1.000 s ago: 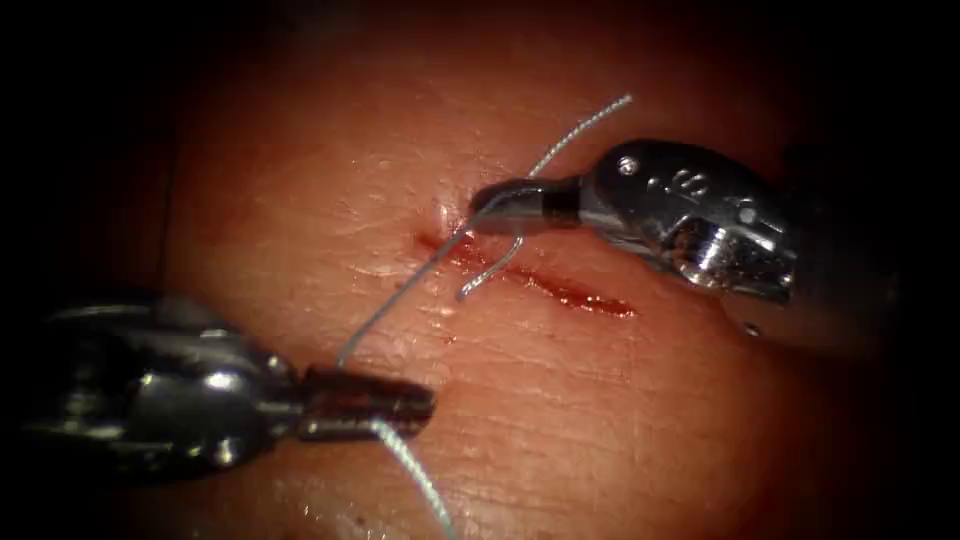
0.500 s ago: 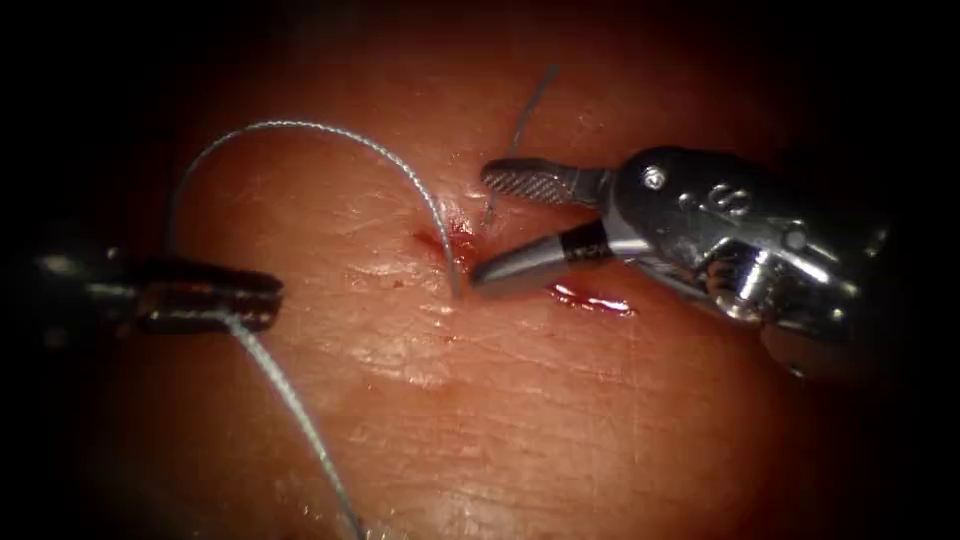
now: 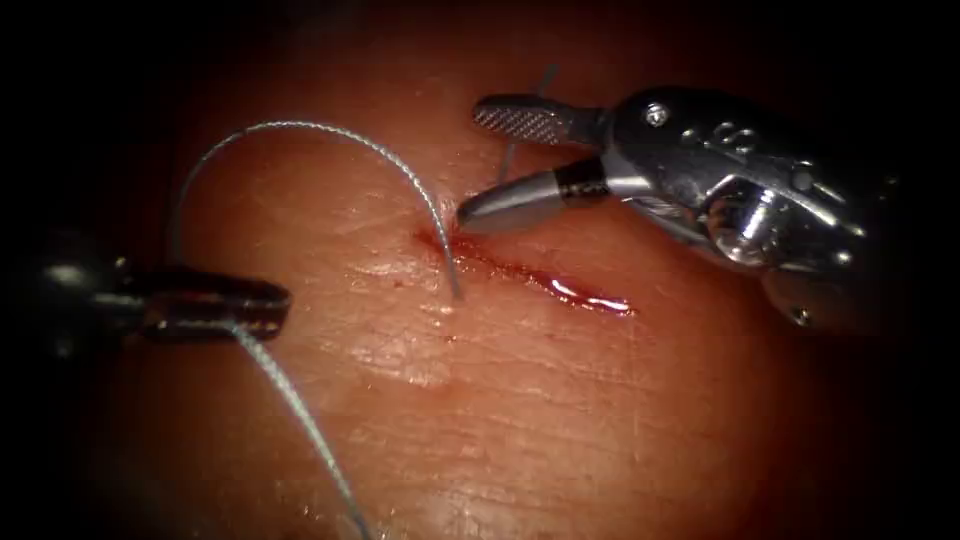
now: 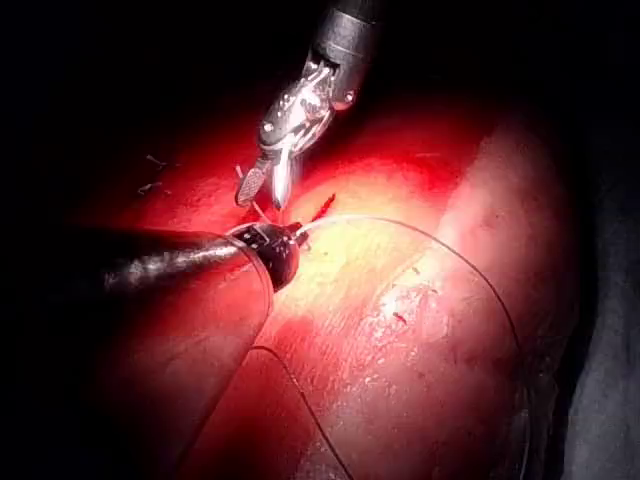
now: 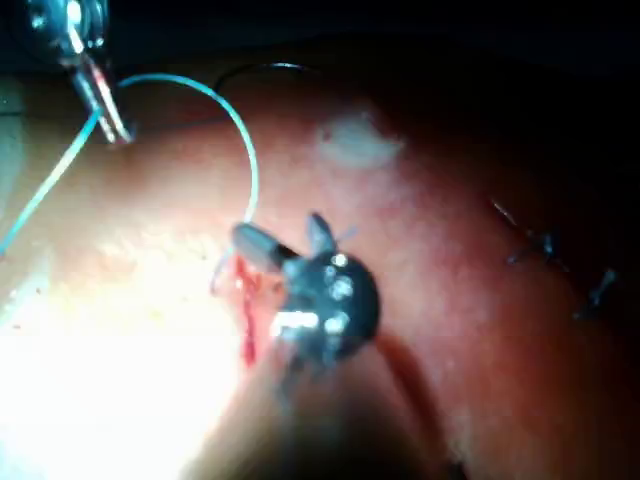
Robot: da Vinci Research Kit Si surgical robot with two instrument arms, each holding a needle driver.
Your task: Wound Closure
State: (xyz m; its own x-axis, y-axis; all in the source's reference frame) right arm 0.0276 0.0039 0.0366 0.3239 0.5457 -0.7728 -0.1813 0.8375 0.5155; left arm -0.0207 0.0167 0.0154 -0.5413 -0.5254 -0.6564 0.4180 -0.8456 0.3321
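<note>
grey thread (image 3: 330, 132), red fluid (image 3: 590, 296), pink tissue (image 3: 560, 400)

The endoscope looks down from above and in front, close on the tissue (image 3: 520, 400), the cut (image 3: 530, 275) lying across the frame's centre. The left wrist camera looks along its own shaft toward the cut (image 4: 325, 205) from close behind the left tool (image 4: 275, 250). The right wrist camera looks along its shaft, nearer still. All three views share the cut and the thread (image 3: 330, 130) arching beside it.
</note>
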